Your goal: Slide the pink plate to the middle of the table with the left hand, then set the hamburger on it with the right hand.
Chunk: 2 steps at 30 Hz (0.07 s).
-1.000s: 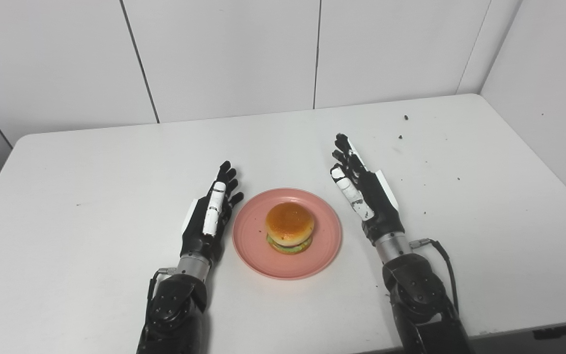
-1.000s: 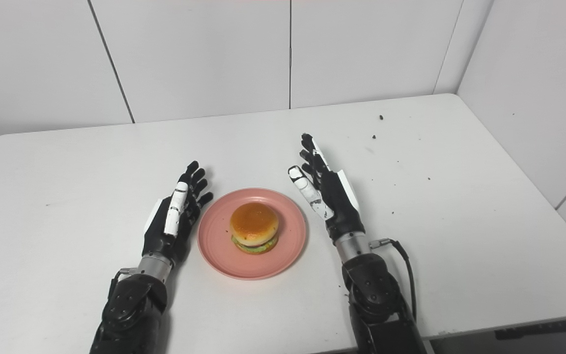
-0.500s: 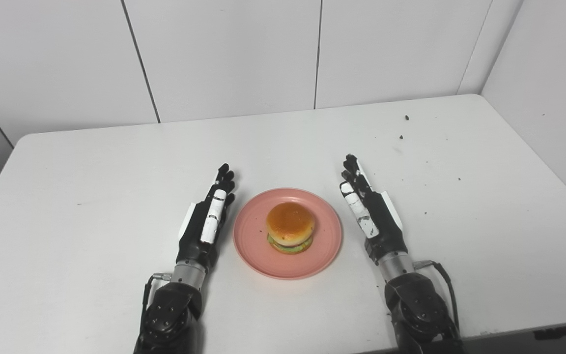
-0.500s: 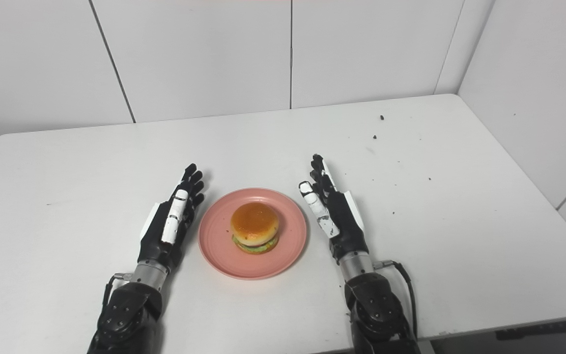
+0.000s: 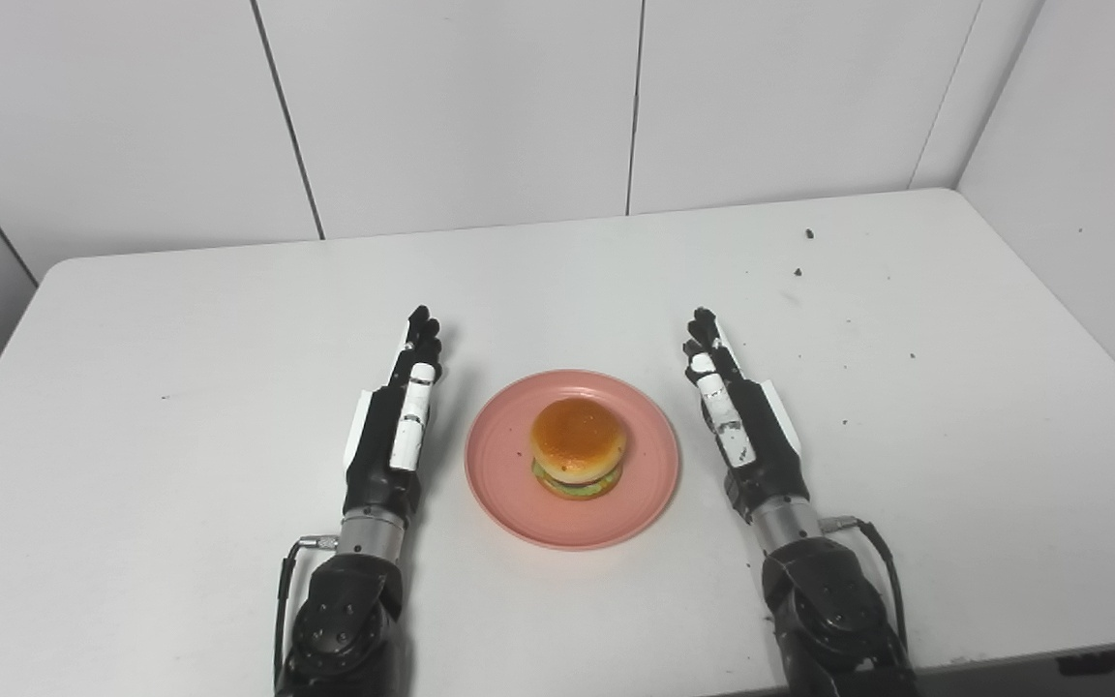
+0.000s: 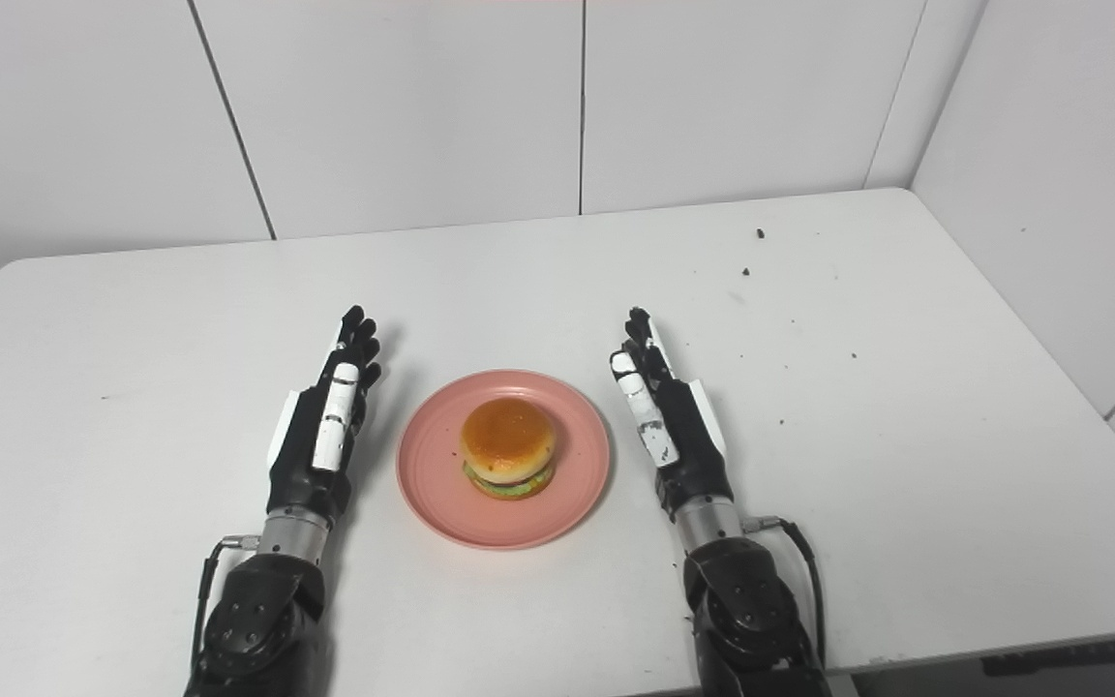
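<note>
With the hamburger (image 5: 578, 459) seated on the pink plate (image 5: 509, 484) mid-table, both steps looked done; my left hand (image 5: 393, 436) and right hand (image 5: 743, 426) lay empty, fingers straight, seemingly resting, needing only withdrawal.

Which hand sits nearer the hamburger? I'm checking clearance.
Right hand, slightly; it flanks the pink plate holding the hamburger. Left hand lies a bit farther off.

Between the black, seemingly plastic fingers (image 5: 419, 339), a smooth matt pink plate (image 5: 509, 484) carries a glossy-bunned hamburger (image 5: 578, 448) on the matt white surface (image 5: 180, 387).
</note>
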### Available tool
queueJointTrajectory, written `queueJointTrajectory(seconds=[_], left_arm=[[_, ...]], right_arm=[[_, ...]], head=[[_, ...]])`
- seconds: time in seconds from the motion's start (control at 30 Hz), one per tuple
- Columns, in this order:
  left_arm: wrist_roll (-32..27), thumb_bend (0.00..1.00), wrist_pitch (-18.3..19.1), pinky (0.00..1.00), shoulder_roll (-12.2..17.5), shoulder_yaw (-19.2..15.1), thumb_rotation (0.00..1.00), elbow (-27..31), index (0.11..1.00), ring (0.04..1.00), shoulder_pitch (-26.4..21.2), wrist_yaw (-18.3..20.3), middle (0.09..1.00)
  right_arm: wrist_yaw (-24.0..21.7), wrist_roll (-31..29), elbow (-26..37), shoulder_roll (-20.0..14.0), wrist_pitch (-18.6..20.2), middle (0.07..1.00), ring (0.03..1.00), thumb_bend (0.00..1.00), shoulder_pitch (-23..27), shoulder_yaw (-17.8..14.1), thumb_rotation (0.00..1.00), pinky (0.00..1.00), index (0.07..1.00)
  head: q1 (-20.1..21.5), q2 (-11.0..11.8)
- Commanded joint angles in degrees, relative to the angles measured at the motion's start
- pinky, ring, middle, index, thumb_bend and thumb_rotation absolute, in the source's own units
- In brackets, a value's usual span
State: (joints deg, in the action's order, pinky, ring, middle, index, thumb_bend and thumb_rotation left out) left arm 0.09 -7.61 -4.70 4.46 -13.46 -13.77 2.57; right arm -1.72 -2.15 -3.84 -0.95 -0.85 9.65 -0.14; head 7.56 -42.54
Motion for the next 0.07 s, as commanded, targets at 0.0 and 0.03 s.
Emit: queueJointTrajectory(seconds=[0.0,0.03], left_arm=[[-0.64,0.42,-0.42,1.00,-0.27,-0.24,1.00,-1.07,1.000,1.000,-0.02,0.07,1.000],[-0.66,0.42,-0.54,1.00,-0.34,-0.34,1.00,-1.15,1.000,1.000,-0.03,-0.04,1.000]], right_arm=[[0.01,-0.14,0.87,0.22,-0.01,1.000,1.000,0.55,2.02,-0.05,0.94,1.00,1.000],[0.01,-0.23,0.89,0.27,-0.01,1.000,1.000,0.54,2.07,-0.05,0.93,1.00,1.000]], head=[[0.06,0.01],[0.06,0.01]])
